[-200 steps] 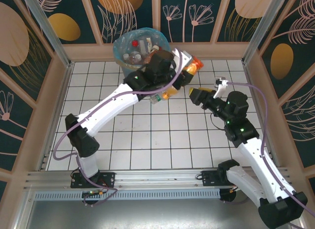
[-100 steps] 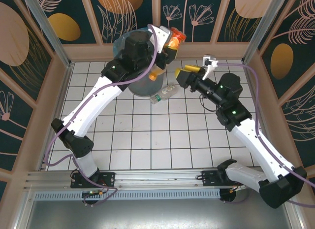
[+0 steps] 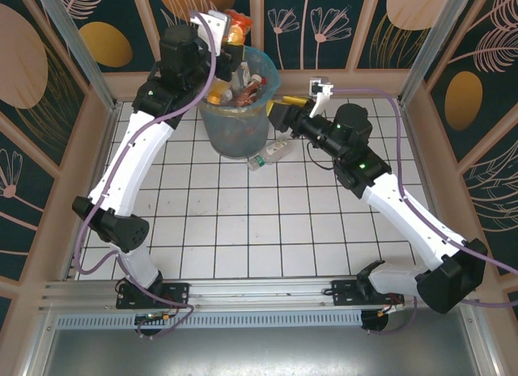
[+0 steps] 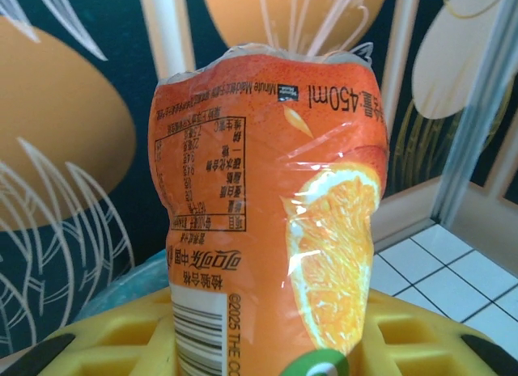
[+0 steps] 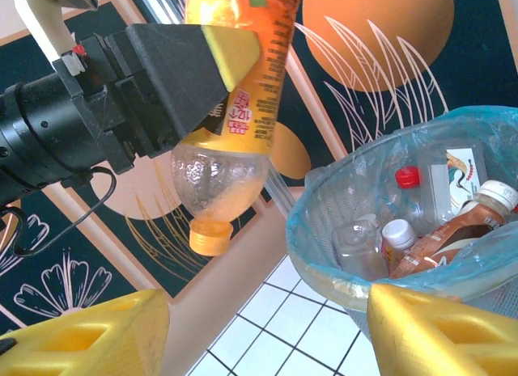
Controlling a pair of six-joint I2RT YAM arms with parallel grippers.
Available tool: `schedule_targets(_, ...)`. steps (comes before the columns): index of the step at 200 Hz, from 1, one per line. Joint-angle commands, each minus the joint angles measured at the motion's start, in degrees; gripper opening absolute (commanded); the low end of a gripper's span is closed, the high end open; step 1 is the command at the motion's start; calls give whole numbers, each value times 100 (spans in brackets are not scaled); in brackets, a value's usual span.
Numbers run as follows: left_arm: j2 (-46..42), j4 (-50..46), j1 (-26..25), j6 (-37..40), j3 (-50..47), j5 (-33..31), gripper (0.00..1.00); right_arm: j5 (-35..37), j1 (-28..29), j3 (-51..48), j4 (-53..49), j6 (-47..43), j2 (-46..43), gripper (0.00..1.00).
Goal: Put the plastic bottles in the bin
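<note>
Closest to me, on the white tiled table (image 3: 243, 230), nothing lies between the two arm bases. Further in, a loose bottle (image 3: 271, 153), clear with a green label, lies on its side on the tiles, just beside the foot of the bin (image 3: 235, 137). The right gripper (image 3: 281, 113) hovers next to it at the bin's right side. Its yellow fingers are spread wide and hold nothing. The bin stands near the back of the table with its light-blue bag folded over the rim. Inside it is a heap of bottles (image 5: 453, 222), among them a brown one with a white cap and a clear one with a red cap. Farthest back and highest up, the left gripper (image 3: 231, 36) is clamped on an orange bottle (image 4: 267, 214). The bottle is crumpled and hangs with its orange cap pointing down. It is up by the bin's far rim, against the painted wall panels (image 3: 324, 20). I can't tell whether it is over the opening or just outside it.
</note>
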Motion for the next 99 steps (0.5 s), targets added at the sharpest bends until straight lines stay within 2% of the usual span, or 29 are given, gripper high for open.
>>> schedule_targets(1, 90, 258, 207, -143, 78, 181, 40, 186, 66, 183, 261, 178, 21, 66)
schedule_targets(29, 285, 219, 464, -228, 26, 162, 40, 222, 152, 188, 171, 268, 24, 66)
schedule_targets(99, 451, 312, 738, -243, -395, 167, 40, 387, 390, 329, -111, 304, 202, 67)
